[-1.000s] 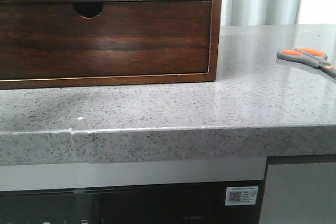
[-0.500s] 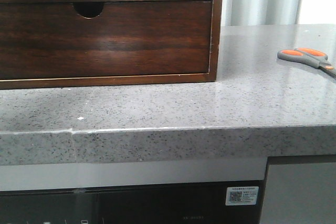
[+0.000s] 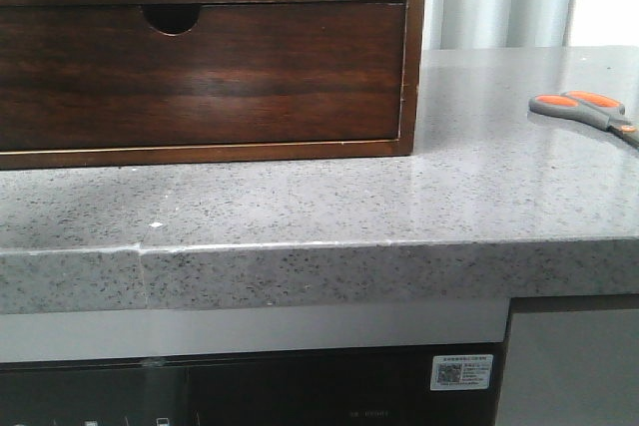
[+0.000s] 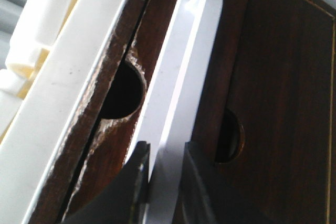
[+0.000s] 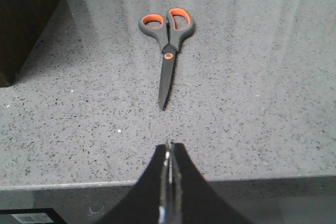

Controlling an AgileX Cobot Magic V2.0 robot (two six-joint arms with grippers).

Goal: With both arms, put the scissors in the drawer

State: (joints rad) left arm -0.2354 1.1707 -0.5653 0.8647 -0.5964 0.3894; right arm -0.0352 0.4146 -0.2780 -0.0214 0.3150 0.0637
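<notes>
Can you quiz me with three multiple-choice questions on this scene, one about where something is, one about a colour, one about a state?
1. Where do the scissors lie?
A. in the drawer
B. on the grey counter, right of the cabinet
C. in a gripper

2. What colour lines the finger loops?
A. orange
B. blue
C. green

3. How is the drawer in the front view?
A. removed
B. pulled fully out
C. shut, flush with its frame

Answers: 1 B, they rest flat on the speckled stone; 2 A, both loops show orange; 3 C, its front sits level with the frame.

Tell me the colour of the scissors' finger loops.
Orange lining in grey handles of the scissors; clearest in right wrist view.
</notes>
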